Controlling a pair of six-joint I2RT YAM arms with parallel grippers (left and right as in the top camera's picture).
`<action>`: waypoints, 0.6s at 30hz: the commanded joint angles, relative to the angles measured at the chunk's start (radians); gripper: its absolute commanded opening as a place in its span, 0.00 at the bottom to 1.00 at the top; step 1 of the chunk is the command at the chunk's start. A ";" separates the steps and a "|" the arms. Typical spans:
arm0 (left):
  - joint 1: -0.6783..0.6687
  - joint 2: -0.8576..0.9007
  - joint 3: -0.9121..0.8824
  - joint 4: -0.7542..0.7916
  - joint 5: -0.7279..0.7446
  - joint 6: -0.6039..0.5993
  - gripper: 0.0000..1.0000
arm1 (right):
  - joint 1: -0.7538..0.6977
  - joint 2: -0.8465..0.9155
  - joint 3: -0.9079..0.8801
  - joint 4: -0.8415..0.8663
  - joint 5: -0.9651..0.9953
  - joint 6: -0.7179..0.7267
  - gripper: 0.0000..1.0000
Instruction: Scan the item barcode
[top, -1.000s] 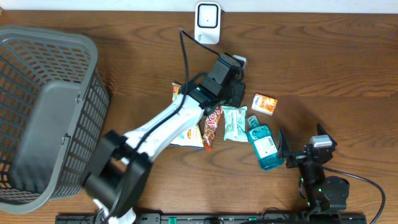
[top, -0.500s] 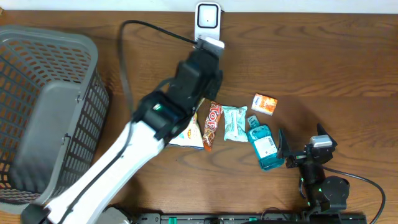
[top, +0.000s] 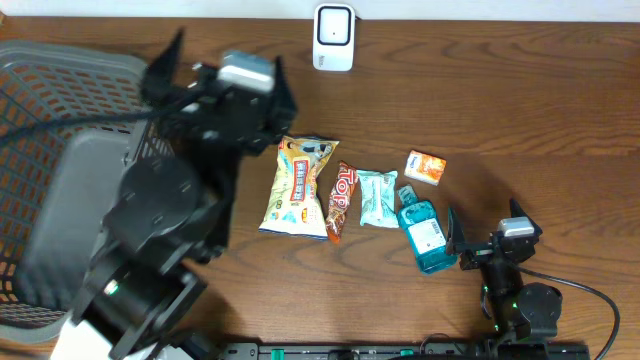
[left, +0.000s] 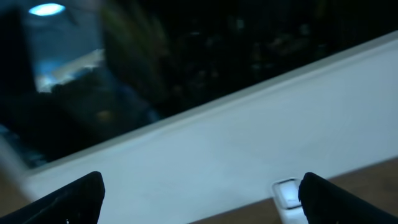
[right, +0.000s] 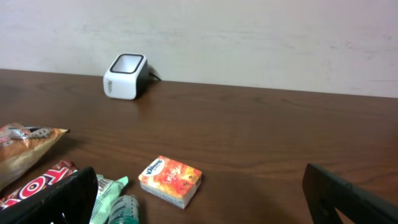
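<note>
Grey basket mesh (top: 60, 60) now sits beneath the left gripper (top: 225, 90), which has swung away from the scanner (top: 333, 37) off to the left and sprung open, empty, so the scanned item, hidden from view, has probably dropped in below it.

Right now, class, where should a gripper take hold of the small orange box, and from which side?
Best grip the orange box across its two long sides, coming down from above: it lies flat on the table, apart from the green packet, leaving room on both sides.
</note>
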 joint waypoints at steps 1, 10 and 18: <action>0.005 -0.050 0.009 0.002 -0.074 0.092 1.00 | 0.005 -0.005 -0.001 -0.002 0.001 -0.008 0.99; 0.005 -0.158 0.009 -0.005 -0.074 0.092 1.00 | 0.005 -0.005 -0.001 -0.002 0.001 -0.008 0.99; 0.052 -0.296 0.009 -0.001 -0.075 0.092 1.00 | 0.005 -0.005 -0.001 -0.002 0.001 -0.008 0.99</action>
